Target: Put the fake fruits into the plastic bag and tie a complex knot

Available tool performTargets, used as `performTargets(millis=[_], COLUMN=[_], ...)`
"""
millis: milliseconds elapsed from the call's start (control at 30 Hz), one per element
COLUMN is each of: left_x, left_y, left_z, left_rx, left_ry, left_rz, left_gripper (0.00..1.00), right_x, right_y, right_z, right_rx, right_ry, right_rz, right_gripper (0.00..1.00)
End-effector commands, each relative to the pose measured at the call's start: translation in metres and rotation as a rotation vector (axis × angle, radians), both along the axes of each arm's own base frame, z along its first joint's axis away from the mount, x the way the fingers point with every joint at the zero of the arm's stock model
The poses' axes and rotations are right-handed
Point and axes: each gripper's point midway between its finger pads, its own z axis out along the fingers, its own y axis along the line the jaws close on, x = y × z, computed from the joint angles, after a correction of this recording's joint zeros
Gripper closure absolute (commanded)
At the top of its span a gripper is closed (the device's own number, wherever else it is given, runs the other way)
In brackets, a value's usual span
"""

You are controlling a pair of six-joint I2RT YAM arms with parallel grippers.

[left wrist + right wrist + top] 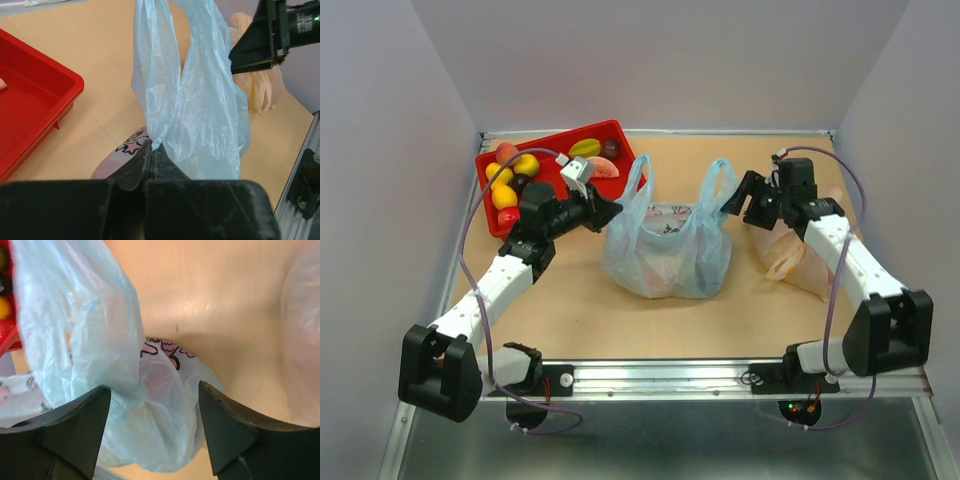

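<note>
While most fruits (515,175) lie in the red tray (35,100) at the table's (620,320) far left corner, the bag (665,255) stands mid-table with both handles up and no knot made, so loading and tying both appear left to do. The left jaws are pinched tight on the bag's left handle film. The right jaws gape wide by the right handle, holding nothing. A beige bag (790,255) crowds the right arm, but the near table offers room.

Plastic bag (665,252) light blue; tray (550,138) red; table (620,322) tan.
</note>
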Motion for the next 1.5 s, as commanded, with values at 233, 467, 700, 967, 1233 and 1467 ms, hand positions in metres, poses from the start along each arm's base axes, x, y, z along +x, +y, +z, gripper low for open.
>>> performTargets(millis=[233,467,700,967,1233,1467], left_x=[-0.011,-0.021,-0.025,-0.026,-0.027,-0.015], left_y=[-0.012,-0.02,-0.024,-0.024,-0.022,-0.014], left_z=[0.025,0.029,0.028,0.024,0.032,0.026], left_rx=[-0.075,-0.107,-0.127,-0.123,-0.145,-0.134], left_ry=[-0.079,-0.086,-0.07,-0.071,-0.09,-0.083], left_rz=[-0.074,-0.157,-0.209,-0.249,-0.268,-0.231], left_gripper=[1.0,1.0,1.0,1.0,1.0,1.0], right_x=[-0.026,-0.053,-0.037,-0.025,-0.011,-0.035], right_y=[0.015,0.107,0.135,0.154,0.176,0.183], right_z=[0.14,0.127,0.108,0.1,0.087,0.107], right_rx=[-0.192,-0.212,-0.268,-0.242,-0.083,0.129], right_ry=[-0.713,-0.909,-1.093,-1.166,-1.053,-0.938], right_rz=[0.455,0.954,1.122,1.204,1.225,1.232], right_gripper=[0.17,0.01,0.0,0.0,0.01,0.19])
